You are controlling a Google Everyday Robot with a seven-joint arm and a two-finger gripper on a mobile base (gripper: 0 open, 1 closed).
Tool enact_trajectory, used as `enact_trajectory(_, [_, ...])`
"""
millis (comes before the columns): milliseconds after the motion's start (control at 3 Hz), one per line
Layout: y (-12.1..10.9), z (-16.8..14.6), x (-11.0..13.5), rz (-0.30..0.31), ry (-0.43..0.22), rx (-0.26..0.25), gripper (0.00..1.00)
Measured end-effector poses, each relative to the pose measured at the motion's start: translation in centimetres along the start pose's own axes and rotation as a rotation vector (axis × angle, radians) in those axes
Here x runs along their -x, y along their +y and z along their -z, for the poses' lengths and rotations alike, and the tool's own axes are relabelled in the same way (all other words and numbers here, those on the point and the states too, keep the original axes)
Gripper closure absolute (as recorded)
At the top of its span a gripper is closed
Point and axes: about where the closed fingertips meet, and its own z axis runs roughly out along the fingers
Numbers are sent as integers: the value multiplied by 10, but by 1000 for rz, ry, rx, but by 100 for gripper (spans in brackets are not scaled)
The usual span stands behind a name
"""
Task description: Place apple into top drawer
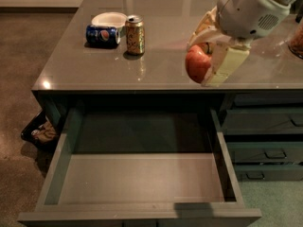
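Observation:
My gripper [208,60] is at the upper right, above the front edge of the desk top, and is shut on the red apple [197,64], which hangs between its pale fingers [226,64]. The top drawer [142,178] is pulled wide open below the desk top; its flat grey bottom holds nothing. The apple is in the air above and a little behind the drawer's right rear corner.
On the grey desk top [156,70] stand a gold drink can [135,35], a blue can lying on its side [102,35] and a white bowl [109,19]. Narrower dark drawers [265,145] are at the right. A dark bin with trash [40,131] sits on the floor at left.

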Motion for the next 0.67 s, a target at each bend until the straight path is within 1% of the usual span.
enact_trajectory(333, [1, -12, -11, -21, 9, -4, 100])
enact_trajectory(667, [11, -36, -22, -37, 9, 11, 100])
